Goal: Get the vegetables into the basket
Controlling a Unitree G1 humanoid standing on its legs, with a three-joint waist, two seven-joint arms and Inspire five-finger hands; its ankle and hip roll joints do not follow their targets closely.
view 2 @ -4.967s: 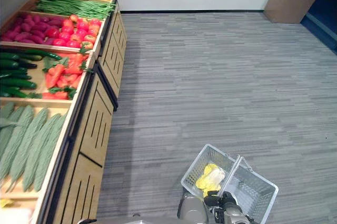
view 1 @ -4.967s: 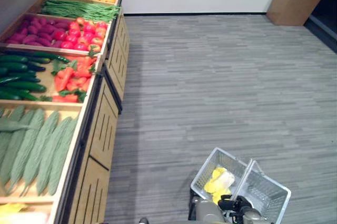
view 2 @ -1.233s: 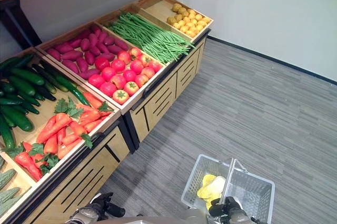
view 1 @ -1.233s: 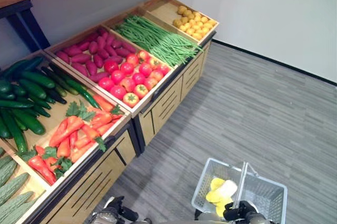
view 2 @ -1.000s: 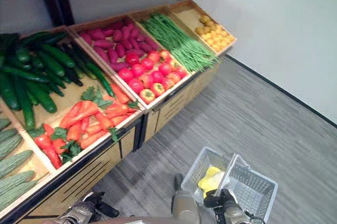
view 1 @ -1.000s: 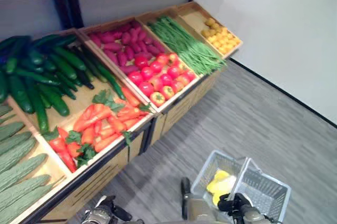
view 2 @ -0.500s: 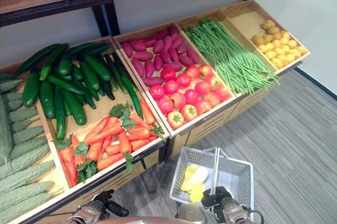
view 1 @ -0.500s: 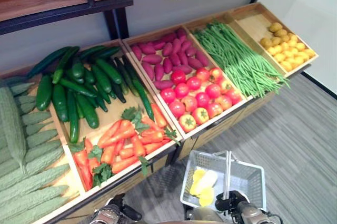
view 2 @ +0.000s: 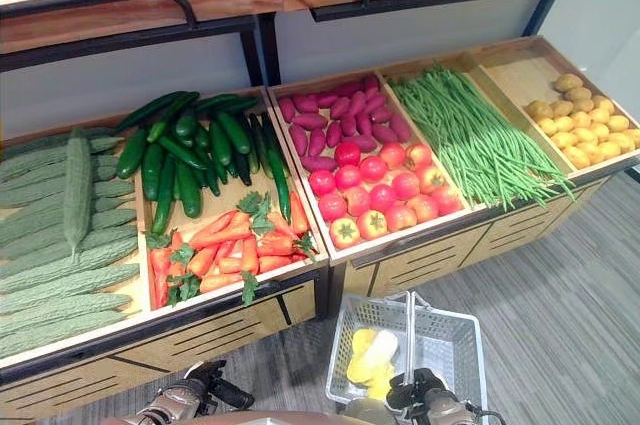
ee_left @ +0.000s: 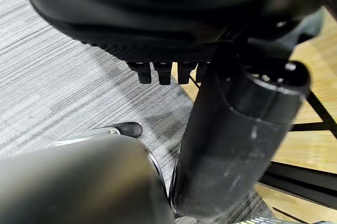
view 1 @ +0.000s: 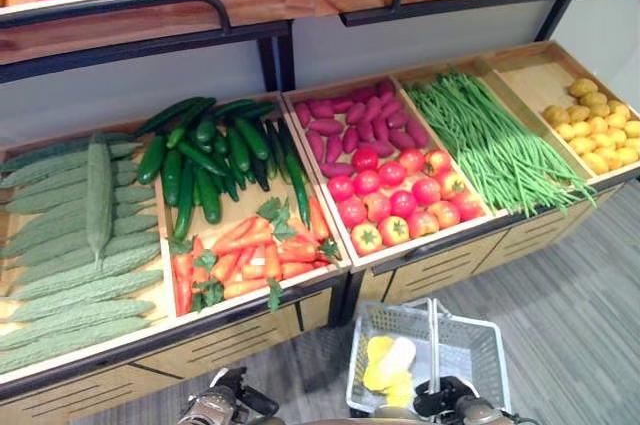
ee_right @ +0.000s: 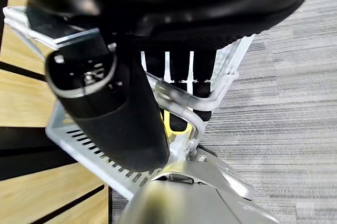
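The right hand (view 2: pixel 428 395) sits low at the near edge, its dark fingers (ee_right: pixel 178 84) curled round the pale bar handle (ee_right: pixel 181 103) of the basket (view 1: pixel 488 345), which hangs over the grey striped floor (view 1: pixel 570 315) just in front of the stand. The left hand (view 1: pixel 232 403) is low at the near edge too, beside the stand's wooden front; in its wrist view the short fingertips (ee_left: pixel 158 72) are spread open and nothing lies between them and the thick thumb (ee_left: pixel 237 139).

The basket is a pale plastic grid with slotted walls and a rounded rim, and a few smooth yellow and whitish vegetables (view 1: pixel 388 363) lie in its left half. The vegetables on the stand sit in slanted wooden trays: bumpy pale green gourds (view 1: pixel 90 245), glossy dark cucumbers (view 1: pixel 205 150), orange carrots (view 1: pixel 245 255) with leafy tops, purple sweet potatoes (view 1: pixel 350 120), round red tomatoes (view 1: pixel 395 195), long thin green beans (view 1: pixel 490 140) and small yellow potatoes (view 1: pixel 595 125).

A dark metal rail (view 1: pixel 120 5) edges the fruit shelf above. Open floor lies to the basket's right.
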